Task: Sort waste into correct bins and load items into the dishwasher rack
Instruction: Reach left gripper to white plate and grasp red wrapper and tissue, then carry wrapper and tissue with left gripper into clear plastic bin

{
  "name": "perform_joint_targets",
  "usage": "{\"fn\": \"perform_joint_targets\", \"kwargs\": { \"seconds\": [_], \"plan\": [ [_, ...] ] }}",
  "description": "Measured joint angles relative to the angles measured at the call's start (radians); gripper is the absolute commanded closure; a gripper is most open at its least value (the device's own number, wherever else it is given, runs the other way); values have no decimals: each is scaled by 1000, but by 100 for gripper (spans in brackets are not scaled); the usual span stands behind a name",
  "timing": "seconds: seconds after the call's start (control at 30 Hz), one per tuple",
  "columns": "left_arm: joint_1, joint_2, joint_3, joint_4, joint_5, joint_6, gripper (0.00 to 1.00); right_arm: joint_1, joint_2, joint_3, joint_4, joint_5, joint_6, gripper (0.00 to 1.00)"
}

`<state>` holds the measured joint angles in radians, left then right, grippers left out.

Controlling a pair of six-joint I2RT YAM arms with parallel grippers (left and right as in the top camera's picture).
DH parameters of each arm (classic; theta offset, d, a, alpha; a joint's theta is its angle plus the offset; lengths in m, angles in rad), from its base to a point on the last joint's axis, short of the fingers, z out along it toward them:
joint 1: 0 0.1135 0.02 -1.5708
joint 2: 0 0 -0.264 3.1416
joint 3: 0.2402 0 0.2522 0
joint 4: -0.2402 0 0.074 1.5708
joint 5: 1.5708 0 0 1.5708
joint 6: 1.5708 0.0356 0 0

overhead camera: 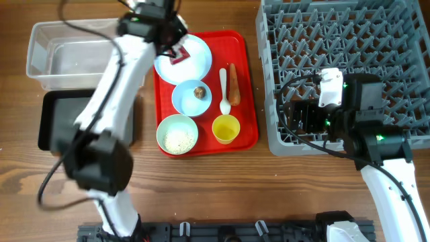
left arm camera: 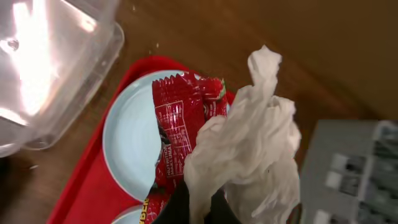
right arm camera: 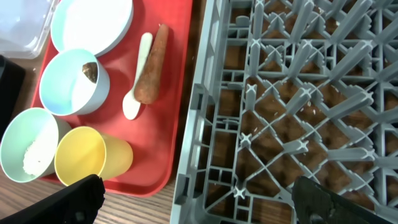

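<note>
Currently the left gripper (left arm camera: 198, 208) is clamped narrow on the tissue (left arm camera: 249, 149), which bunches up out of it over the far end of the red tray (overhead camera: 246, 81). The wrapper (left arm camera: 180, 118) shows against the plate (left arm camera: 127, 143) right beside the tissue. Whether the gripper pinches it too cannot be told.

The red tray sits mid-worktop. On it, nearer than the plate, is a blue bowl (overhead camera: 187, 101) holding the lump (overhead camera: 199, 91). Nearer again is a mint bowl (overhead camera: 177, 133) with rice (overhead camera: 179, 140) in it. Next to the mint bowl, on the rack's side, stands the cup (overhead camera: 226, 129), upright. The spoon (overhead camera: 224, 91) and carrot (overhead camera: 234, 84) lie side by side between the blue bowl and the tray's rim.

The tub (overhead camera: 57, 54) is at the worktop's far left corner, and the black tray (overhead camera: 57, 121) lies just nearer than it along the left edge. The rack (overhead camera: 349, 33) fills the far right corner.

The right gripper (right arm camera: 205, 208) stands wide apart, holding nothing, above the rack's near edge on the tray side.
</note>
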<state>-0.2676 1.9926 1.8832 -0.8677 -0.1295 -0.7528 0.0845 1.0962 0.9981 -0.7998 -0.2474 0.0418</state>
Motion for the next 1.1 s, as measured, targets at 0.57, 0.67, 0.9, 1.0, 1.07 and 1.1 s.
{"fn": "perform_joint_targets", "kwargs": {
  "seconds": [0.57,0.67,0.9,1.0,1.07,1.1],
  "plan": [
    [461,24,1,2,-81,-205,30,0,1,0,-1,0,25,1],
    [480,130,1,63,-84,-285,7,0,1,0,0,0,30,1],
    [478,168,1,65,-83,-286,1,0,1,0,0,0,46,1],
    [478,146,1,64,-47,-159,0,0,1,0,1,0,48,1],
    [476,87,0,65,44,5,1,0,1,0,0,0,48,1],
    [472,45,0,64,84,74,0,0,1,0,0,0,48,1]
  ]
}}
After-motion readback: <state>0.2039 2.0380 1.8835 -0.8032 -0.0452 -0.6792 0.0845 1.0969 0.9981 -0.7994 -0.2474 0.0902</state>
